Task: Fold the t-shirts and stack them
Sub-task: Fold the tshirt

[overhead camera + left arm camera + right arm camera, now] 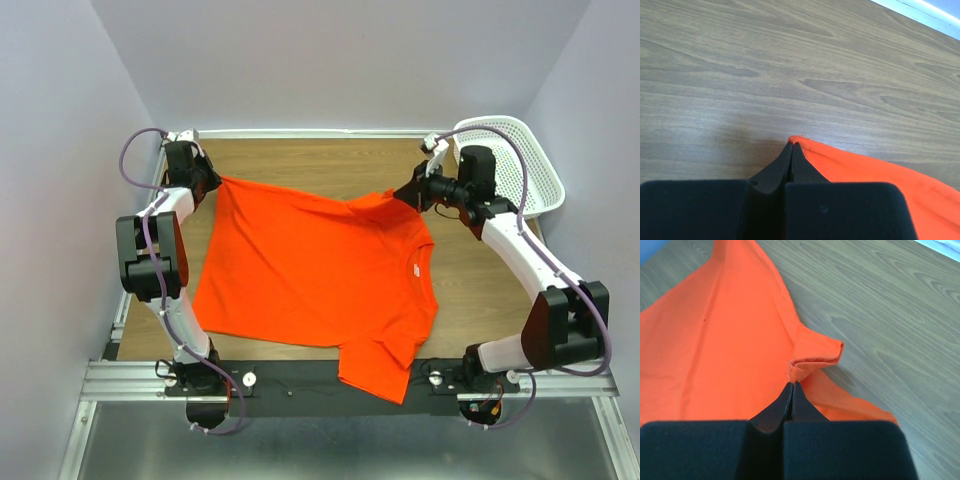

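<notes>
Holding the t-shirt (320,270) near the far corners of the surface (300,155), left fingers (780,167) and right fingers (801,410) closed on cloth; spread out, not folded yet.

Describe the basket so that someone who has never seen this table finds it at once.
Look at the wooden table from above and go to its far right corner, just beyond the right gripper. The basket sits there: white plastic, full of small holes, unlike the plain orange t-shirt spread across the middle.
</notes>
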`<state>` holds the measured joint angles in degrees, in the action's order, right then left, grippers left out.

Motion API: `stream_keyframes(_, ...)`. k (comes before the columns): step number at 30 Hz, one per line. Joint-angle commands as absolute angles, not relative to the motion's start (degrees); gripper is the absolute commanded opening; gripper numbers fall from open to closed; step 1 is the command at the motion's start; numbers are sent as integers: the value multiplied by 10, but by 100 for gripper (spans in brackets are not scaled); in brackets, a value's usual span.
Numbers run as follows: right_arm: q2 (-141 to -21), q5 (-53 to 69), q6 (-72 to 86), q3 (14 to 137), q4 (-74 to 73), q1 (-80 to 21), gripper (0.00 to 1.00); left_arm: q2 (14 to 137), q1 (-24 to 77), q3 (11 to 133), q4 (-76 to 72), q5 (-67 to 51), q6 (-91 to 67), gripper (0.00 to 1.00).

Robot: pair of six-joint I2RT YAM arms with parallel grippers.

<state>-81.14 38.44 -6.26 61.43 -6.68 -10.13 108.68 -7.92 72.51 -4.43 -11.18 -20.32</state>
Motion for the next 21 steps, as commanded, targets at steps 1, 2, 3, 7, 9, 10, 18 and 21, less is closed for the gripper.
stream_keyframes(1, -787, 382, -76, 592, -75, -100, 1, 1093, -85, 731, -40, -87, -191, 0)
stream_keyframes(2, -781, 382, -76, 590, -75, -100, 1, 1093, -86, 731, -38, -85, -189, 0)
stream_keyframes(3, -778, 381, -77, 588, -76, -100, 1, 1092, -86, 731, -36, -84, -190, 0)
stream_keyframes(7, -764, 374, -81, 577, -78, -100, 1, 1093, -87, 727, -33, -71, -187, 0)
stream_keyframes(9, -759, 367, -82, 573, -80, -100, 1, 1092, -87, 724, -33, -69, -187, 0)
stream_keyframes(10, -754, 363, -83, 570, -81, -100, 1, 1089, -87, 722, -33, -69, -186, 0)
stream_keyframes(18, -738, 352, -86, 559, -83, -100, 0, 1066, -87, 699, -40, -69, -184, 0)
stream_keyframes(21, -738, 359, -84, 558, -84, -99, 1, 1061, -88, 693, -37, -69, -180, 0)
